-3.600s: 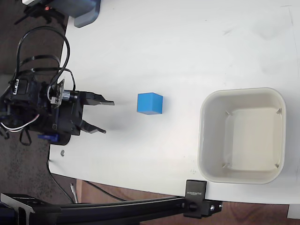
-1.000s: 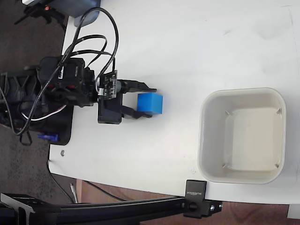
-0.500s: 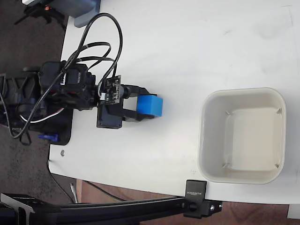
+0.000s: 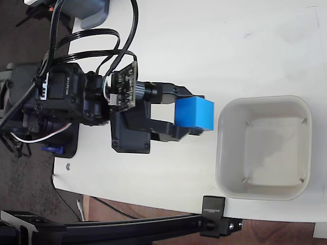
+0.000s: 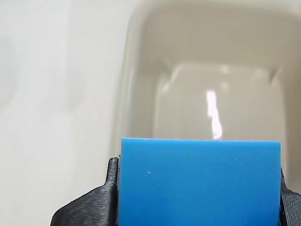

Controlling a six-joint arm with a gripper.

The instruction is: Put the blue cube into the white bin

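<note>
While clamped: the gripper [image 4: 194, 113] has its two black fingers pressed on opposite faces of the blue cube [image 4: 194, 113]; in the wrist view the cube [image 5: 200, 181] fills the lower frame with a dark fingertip [image 5: 89, 207] hard against its left side.
Cube: bright blue, matte, sharp-edged, plain faces with no marking; held clear of the table, just left of the bin's left rim in the fixed view, not over the opening.
Arm: black plastic body, small black circuit board at the wrist, looping black cables; white lettering on the motor housing too small to read.
Bin: the white bin [image 4: 222, 153] is cream-tinted plastic, square with rounded corners, thick rim, sloping glossy inner walls; a bright glare streak on its floor in the wrist view [image 5: 141, 61].
Table: white table [image 4: 204, 46], smooth, faintly scuffed.
Clamp: black clamp block [image 4: 213, 209] at the near edge, small white print, illegible.
</note>
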